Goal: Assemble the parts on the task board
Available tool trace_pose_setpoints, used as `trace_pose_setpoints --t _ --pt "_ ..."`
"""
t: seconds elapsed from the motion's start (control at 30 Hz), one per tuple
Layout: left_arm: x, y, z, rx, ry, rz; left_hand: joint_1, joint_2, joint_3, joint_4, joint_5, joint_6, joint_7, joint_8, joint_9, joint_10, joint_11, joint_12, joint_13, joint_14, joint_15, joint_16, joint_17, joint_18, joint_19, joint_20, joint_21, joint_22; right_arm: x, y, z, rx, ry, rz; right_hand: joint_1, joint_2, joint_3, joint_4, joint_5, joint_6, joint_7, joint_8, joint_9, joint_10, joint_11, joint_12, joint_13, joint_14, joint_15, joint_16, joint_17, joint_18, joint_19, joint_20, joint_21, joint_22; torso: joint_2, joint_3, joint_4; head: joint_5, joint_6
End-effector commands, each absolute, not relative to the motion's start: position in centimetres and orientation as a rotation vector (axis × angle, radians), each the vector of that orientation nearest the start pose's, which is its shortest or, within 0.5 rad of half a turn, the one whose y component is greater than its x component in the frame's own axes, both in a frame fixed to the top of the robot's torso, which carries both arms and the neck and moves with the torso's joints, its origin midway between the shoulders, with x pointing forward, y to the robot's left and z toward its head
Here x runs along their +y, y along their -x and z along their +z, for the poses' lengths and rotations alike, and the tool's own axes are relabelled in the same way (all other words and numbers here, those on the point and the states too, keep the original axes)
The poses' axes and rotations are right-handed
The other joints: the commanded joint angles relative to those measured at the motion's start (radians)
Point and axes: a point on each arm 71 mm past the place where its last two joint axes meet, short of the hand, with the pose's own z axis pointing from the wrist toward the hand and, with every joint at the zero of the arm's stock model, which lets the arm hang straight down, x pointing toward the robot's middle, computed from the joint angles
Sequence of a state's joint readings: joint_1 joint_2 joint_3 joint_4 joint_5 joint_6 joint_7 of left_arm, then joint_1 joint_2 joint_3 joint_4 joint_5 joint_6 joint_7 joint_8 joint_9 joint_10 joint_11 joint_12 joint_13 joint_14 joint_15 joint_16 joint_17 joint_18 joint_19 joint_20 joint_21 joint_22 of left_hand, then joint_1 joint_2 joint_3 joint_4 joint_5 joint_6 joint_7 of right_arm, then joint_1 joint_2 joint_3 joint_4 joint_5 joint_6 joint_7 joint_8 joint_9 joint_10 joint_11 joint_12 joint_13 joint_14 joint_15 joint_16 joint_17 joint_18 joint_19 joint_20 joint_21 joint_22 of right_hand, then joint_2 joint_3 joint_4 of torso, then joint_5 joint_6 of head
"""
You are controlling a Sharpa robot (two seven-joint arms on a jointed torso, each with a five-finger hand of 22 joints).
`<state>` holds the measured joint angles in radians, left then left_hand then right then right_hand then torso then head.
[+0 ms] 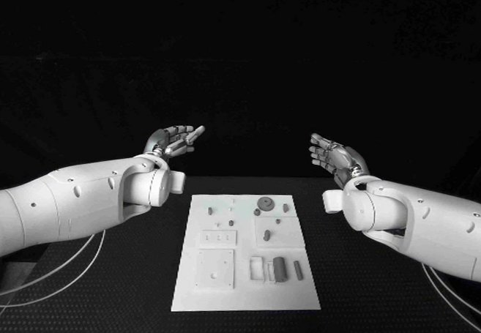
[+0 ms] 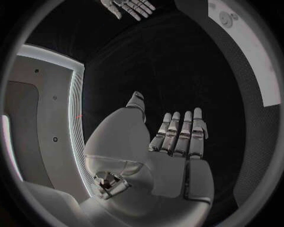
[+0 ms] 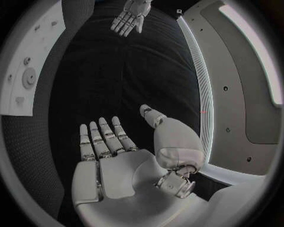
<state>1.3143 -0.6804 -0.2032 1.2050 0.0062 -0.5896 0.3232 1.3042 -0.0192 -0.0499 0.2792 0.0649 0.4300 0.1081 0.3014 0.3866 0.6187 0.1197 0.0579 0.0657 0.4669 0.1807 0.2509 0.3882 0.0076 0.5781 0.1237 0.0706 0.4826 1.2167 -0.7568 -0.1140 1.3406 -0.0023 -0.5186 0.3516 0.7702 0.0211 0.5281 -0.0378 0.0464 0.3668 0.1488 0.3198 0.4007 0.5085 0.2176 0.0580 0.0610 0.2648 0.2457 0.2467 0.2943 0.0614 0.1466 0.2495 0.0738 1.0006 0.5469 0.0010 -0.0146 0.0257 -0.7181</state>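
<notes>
Nearest the camera, the white task board [image 1: 247, 284] lies flat on the black tabletop [image 1: 374, 288], small grey parts [image 1: 269, 205] resting on it. Raised beyond its far end, the left hand [image 1: 174, 141] and right hand [image 1: 333, 156] face each other, well apart, fingers spread and holding nothing.

Lab bench, black table [image 1: 384, 303], dark backdrop

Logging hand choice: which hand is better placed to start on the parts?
Neither clearly: left hand and right hand both hover open beyond the board, equally far from the parts.
</notes>
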Motion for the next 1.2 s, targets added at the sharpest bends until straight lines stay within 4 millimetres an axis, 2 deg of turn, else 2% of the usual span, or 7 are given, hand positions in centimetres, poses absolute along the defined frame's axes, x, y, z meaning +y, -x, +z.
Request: trace_pose_setpoints --t 0.03,0.43,0.47,0.57,0.67,1.0,1.2 --pt "24.5 -55.8 -19.3 1.446 1.178 -1.073 0.046 0.0 -0.002 0.014 0.006 0.019 0.003 0.014 0.014 0.026 0.006 0.009 0.004 0.022 0.006 0.012 0.014 -0.008 0.026 0.005 0.006 0.017 -23.3 -52.7 -21.0 1.578 -1.17 1.296 0.022 -0.003 0.008 -0.012 0.003 0.011 0.077 0.01 0.009 0.015 0.003 0.006 0.002 0.01 0.004 0.007 0.007 0.015 0.003 0.008 0.007 0.023 0.0 0.0001 -0.0008 0.0 -0.001" --pt "25.1 -56.5 -18.7 1.46 1.173 -1.057 0.068 0.001 0.002 0.013 0.005 0.043 0.019 0.028 0.02 0.059 0.018 0.019 0.008 0.062 0.007 0.035 0.023 -0.007 0.065 -0.013 0.024 0.026 -25.1 -54.4 -19.9 1.71 -1.134 1.287 0.124 -0.042 0.036 -0.13 0.004 0.065 0.084 0.044 0.02 0.148 0.011 0.032 0.016 0.147 0.021 0.109 0.094 0.035 0.098 0.0 0.049 0.27 0.0 0.0001 -0.0008 0.0 -0.001" --pt "24.9 -56.5 -18.8 1.489 1.153 -1.09 0.079 0.0 0.001 0.013 0.005 0.058 0.026 0.036 0.024 0.074 0.022 0.023 0.01 0.075 0.007 0.042 0.026 -0.007 0.075 -0.018 0.028 0.027 -26.0 -55.5 -19.3 1.672 -0.85 1.107 0.141 -0.052 0.043 -0.143 0.004 0.077 0.086 0.05 0.022 0.163 0.014 0.036 0.017 0.162 0.023 0.116 0.096 0.04 0.116 -0.001 0.055 0.307 0.002 -0.001 0.0013 -0.001 0.006" --pt "24.8 -56.2 -19.0 1.562 1.144 -1.14 0.129 -0.002 0.005 0.013 0.018 0.108 0.053 0.057 0.031 0.14 0.041 0.047 0.019 0.162 0.007 0.085 0.042 0.004 0.134 -0.036 0.052 0.035 -25.9 -55.9 -19.0 1.646 -0.73 1.058 0.181 -0.069 0.058 -0.172 0.004 0.118 0.094 0.068 0.027 0.216 0.022 0.058 0.025 0.23 0.034 0.147 0.106 0.057 0.167 -0.006 0.072 0.327 0.002 -0.0013 0.0011 0.001 0.004" --pt "24.9 -55.6 -19.0 1.598 1.104 -1.173 0.204 -0.007 0.056 0.014 0.072 0.188 0.107 0.085 0.038 0.219 0.081 0.077 0.028 0.268 0.003 0.133 0.063 0.025 0.189 -0.041 0.068 0.036 -25.7 -56.1 -18.8 1.626 -0.603 1.004 0.229 -0.083 0.076 -0.209 0.004 0.164 0.095 0.086 0.031 0.277 0.023 0.079 0.032 0.309 0.013 0.179 0.116 0.083 0.239 -0.01 0.092 0.324 0.003 -0.0019 -0.001 0.003 0.006" --pt "24.5 -53.8 -18.9 1.719 0.921 -1.2 0.433 -0.043 0.118 0.002 -0.012 0.335 0.086 0.099 0.024 0.436 0.029 0.142 0.065 0.441 -0.063 0.198 0.136 0.042 0.343 -0.088 0.099 0.028 -25.2 -56.4 -19.0 1.704 -0.258 0.831 0.315 -0.135 0.078 -0.251 0.004 0.273 0.069 0.106 0.03 0.443 -0.02 0.117 0.045 0.494 -0.054 0.227 0.141 0.146 0.42 -0.015 0.115 0.305 0.028 0.0035 0.0037 -0.002 0.01" --pt "23.9 -52.8 -18.6 1.732 0.914 -1.23 0.411 -0.049 0.076 0.012 -0.012 0.352 0.088 0.082 0.012 0.45 0.029 0.118 0.065 0.485 -0.073 0.207 0.174 0.037 0.394 -0.108 0.104 0.024 -24.4 -56.5 -19.0 1.707 -0.09 0.729 0.344 -0.138 0.07 -0.252 0.004 0.333 0.064 0.117 0.037 0.542 -0.059 0.143 0.069 0.604 -0.105 0.264 0.174 0.182 0.533 -0.021 0.144 0.305 0.048 0.0064 0.016 -0.005 0.021"
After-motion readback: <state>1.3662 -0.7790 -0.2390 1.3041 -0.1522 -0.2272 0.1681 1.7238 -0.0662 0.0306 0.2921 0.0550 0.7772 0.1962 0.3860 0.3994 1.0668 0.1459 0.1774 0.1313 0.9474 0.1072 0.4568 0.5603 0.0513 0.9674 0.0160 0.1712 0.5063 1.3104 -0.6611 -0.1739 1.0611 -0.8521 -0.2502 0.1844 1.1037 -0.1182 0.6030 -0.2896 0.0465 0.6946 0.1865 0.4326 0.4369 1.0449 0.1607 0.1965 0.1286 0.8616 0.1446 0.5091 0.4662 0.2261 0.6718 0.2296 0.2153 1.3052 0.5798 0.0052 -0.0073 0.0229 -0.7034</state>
